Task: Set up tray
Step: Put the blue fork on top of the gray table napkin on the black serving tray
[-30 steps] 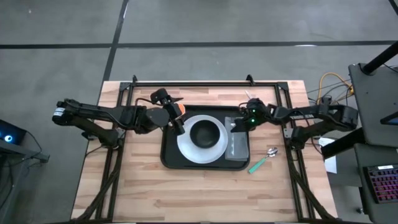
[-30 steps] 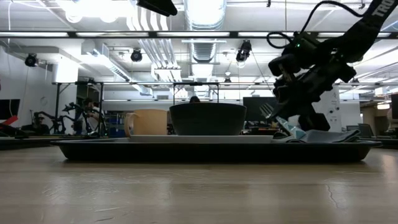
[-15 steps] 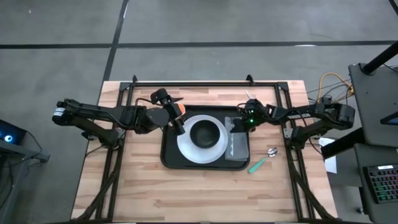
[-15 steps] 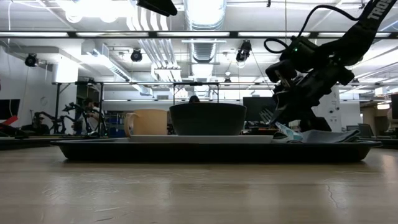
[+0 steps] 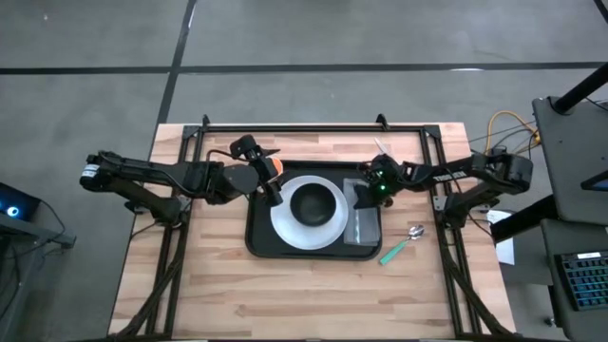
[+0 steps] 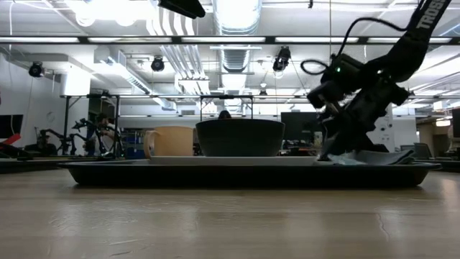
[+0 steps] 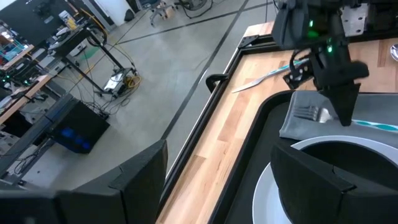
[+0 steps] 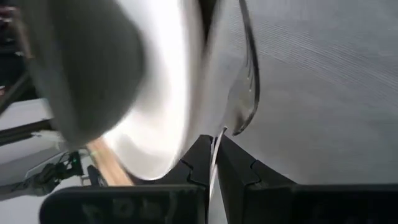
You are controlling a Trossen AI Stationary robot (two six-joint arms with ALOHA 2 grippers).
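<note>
- Sitting in the middle of the wooden surface (image 5: 218, 285) is the black tray (image 5: 258, 242), with its long side running across between the two arms.
- On the tray there is a round white plate (image 5: 282, 225) with a dark bowl (image 5: 313, 201) on top of it, and a grey napkin (image 5: 362, 225) lies flat on the tray just beside the plate, on the right arm's side.
- The right tool (image 5: 368, 190) is down over the far end of the napkin, its fingers pinched together on the handle of a fork (image 7: 311, 113); the tines lie on the napkin and a teal handle runs out from them.
- From the right wrist the thin handle shows between the two closed fingertips (image 8: 198, 163), with the napkin's weave and the white plate right behind.
- From table height the right tool (image 6: 336, 144) reaches down to the napkin at the tray's rim.
- The left tool (image 5: 266, 176) waits by the tray's far left corner, next to the plate, with its fingers (image 7: 134, 177) standing wide apart and nothing between them.
- An orange cup (image 5: 275, 165) stands just beside the left tool; at table height it shows as a tan mug (image 6: 167, 142) next to the bowl.
- On the bare wood beyond the tray's right edge lies a teal-handled spoon.
- A pale knife (image 7: 264, 77) lies on the wood past the tray's far edge.
</note>
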